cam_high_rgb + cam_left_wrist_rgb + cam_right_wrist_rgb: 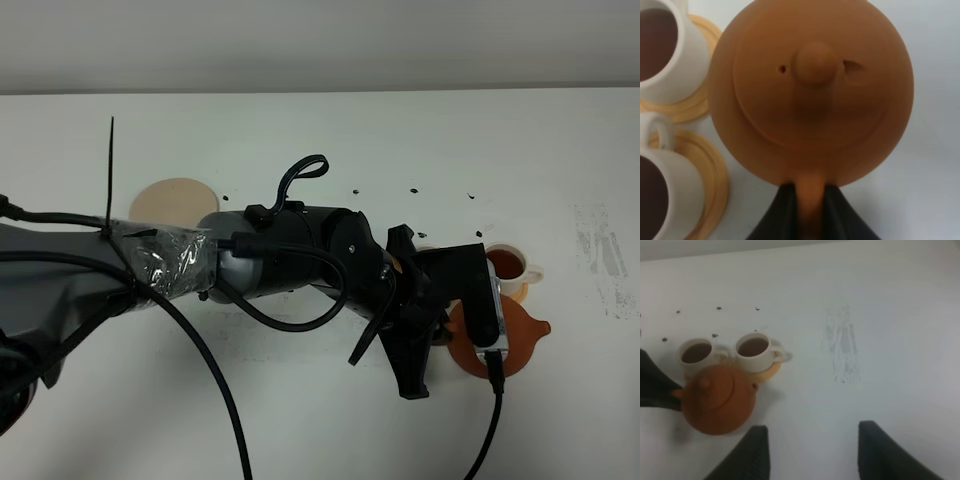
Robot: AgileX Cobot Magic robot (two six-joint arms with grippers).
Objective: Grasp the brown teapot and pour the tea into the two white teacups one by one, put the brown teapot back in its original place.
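Note:
My left gripper (810, 202) is shut on the straight handle of the brown teapot (810, 90), which is held off the table, tilted toward its handle, with its lid on. In the high view the left arm reaches across to the right, and the teapot (525, 335) shows beyond the wrist. Two white teacups (657, 45) (662, 197) stand on orange saucers (700, 107) right beside the teapot. Both hold dark tea (754, 346) (696, 352). In the high view one teacup (510, 266) shows; the arm hides the other. The beige saucer (172, 201) lies bare at the left. My right gripper (810, 455) is open and holds nothing.
Dark specks (413, 189) dot the white table behind the cups. A scuffed grey patch (600, 255) marks the table at the far right. Black cables (215, 380) trail from the left arm over the table's front. The right arm is outside the high view.

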